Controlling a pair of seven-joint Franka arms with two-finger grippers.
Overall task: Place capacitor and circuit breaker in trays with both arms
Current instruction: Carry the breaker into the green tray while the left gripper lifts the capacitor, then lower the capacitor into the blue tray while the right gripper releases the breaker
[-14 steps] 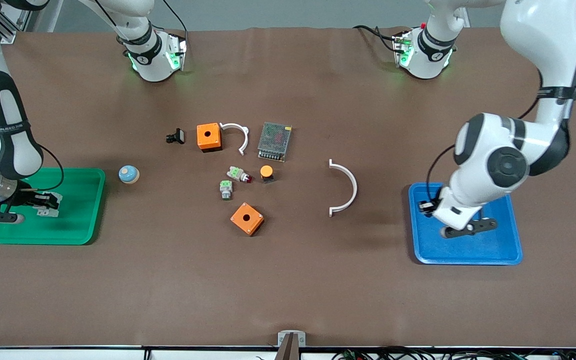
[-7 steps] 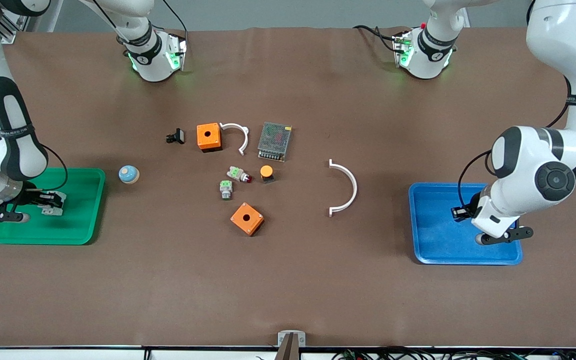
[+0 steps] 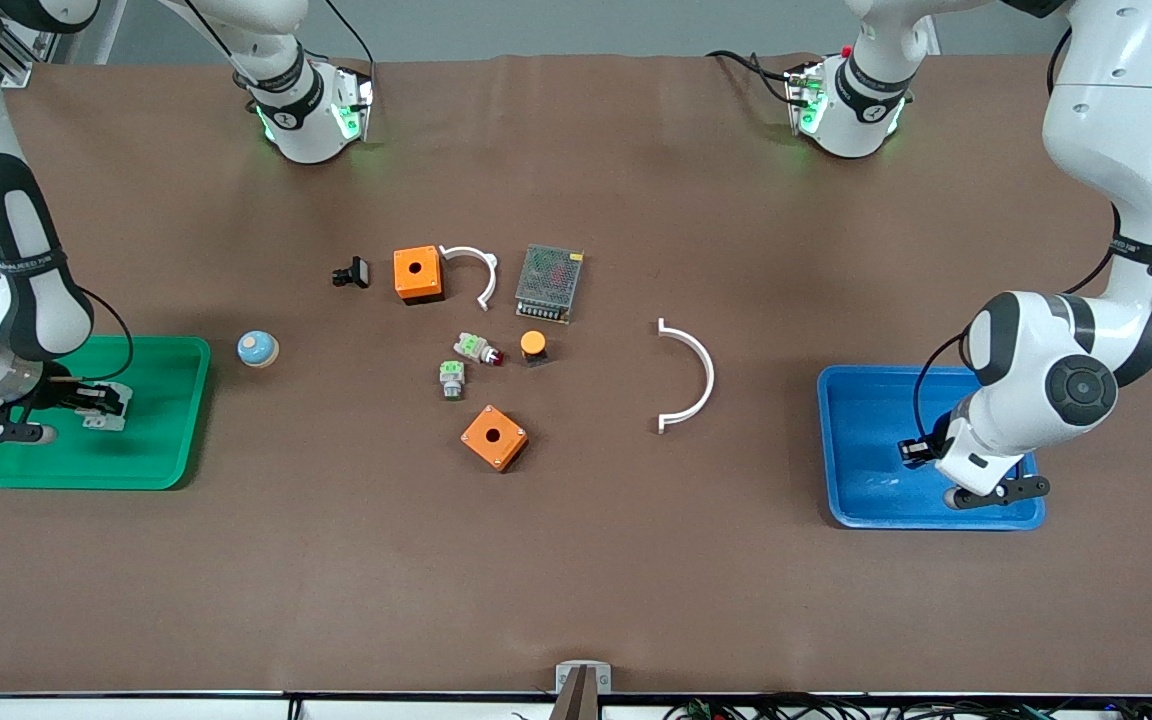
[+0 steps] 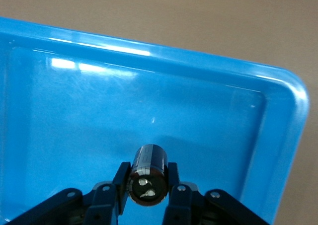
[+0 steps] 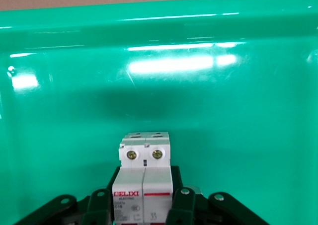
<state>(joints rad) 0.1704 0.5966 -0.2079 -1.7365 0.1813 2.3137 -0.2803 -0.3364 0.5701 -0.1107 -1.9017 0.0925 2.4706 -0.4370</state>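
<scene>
The left gripper (image 4: 147, 197) pinches the capacitor (image 4: 148, 173), a black cylinder with a silvery end, between its fingers over the blue tray (image 4: 213, 76) at the left arm's end of the bench (image 3: 576, 560). In the front view this gripper (image 3: 976, 490) is low over about the middle of the blue tray (image 3: 871, 500).

The right gripper (image 5: 143, 205) is clamped on the circuit breaker (image 5: 144, 178), a white block with two screw terminals, a red stripe and the red word "DELIXI"; the smaller print under it is too fine to read. It hangs over the green tray (image 5: 159, 46) at the right arm's end of the bench, where the front view shows the circuit breaker (image 3: 101, 415) just above the green tray (image 3: 156, 440).
</scene>
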